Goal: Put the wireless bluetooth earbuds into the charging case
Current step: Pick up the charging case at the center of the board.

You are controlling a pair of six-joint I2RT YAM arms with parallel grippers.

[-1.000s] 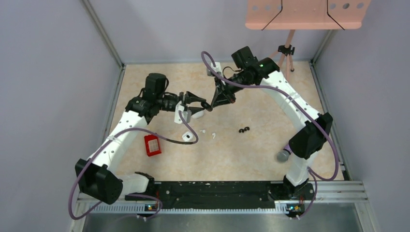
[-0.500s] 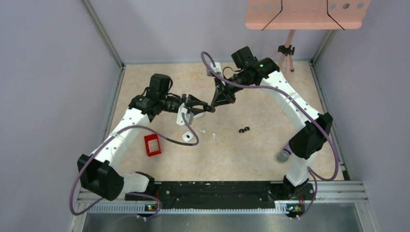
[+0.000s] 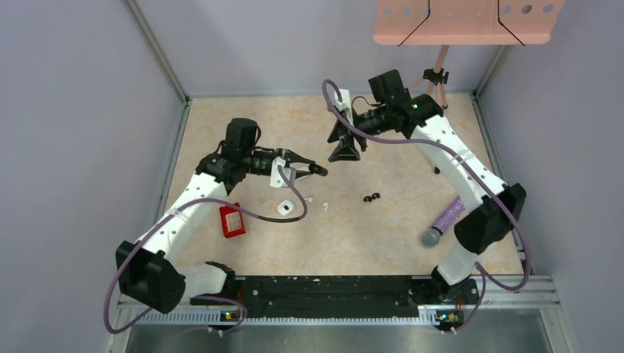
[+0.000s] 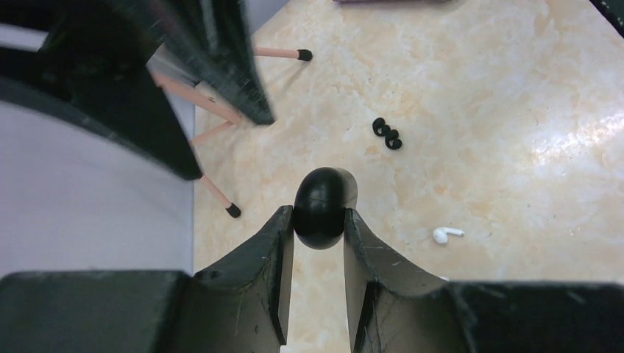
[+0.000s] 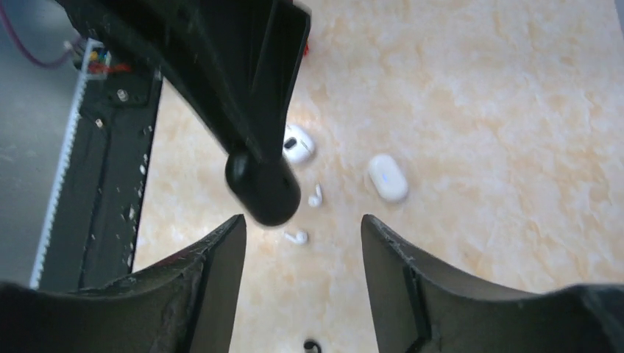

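My left gripper [image 4: 318,215] is shut on a black oval charging case [image 4: 321,202], held above the table; the top view shows it at the fingertips [image 3: 316,170]. My right gripper [image 5: 302,239] stands open just beyond that case [image 5: 263,187], holding nothing, and it hovers up-right of it in the top view [image 3: 346,157]. A black pair of earbuds [image 3: 371,197] lies on the table, also seen from the left wrist [image 4: 387,134]. Two white earbuds [image 3: 309,198] [image 3: 324,207] lie below the left gripper.
An open white case [image 3: 284,209] and a red case [image 3: 232,220] lie near the left arm. A shut white case [image 5: 388,177] rests on the table. A tripod [image 3: 435,77] stands at the back right. A purple-handled tool [image 3: 441,223] lies by the right arm.
My right gripper opened, let go of the black case and drew back to the right. The left gripper closed on the case and keeps holding it.
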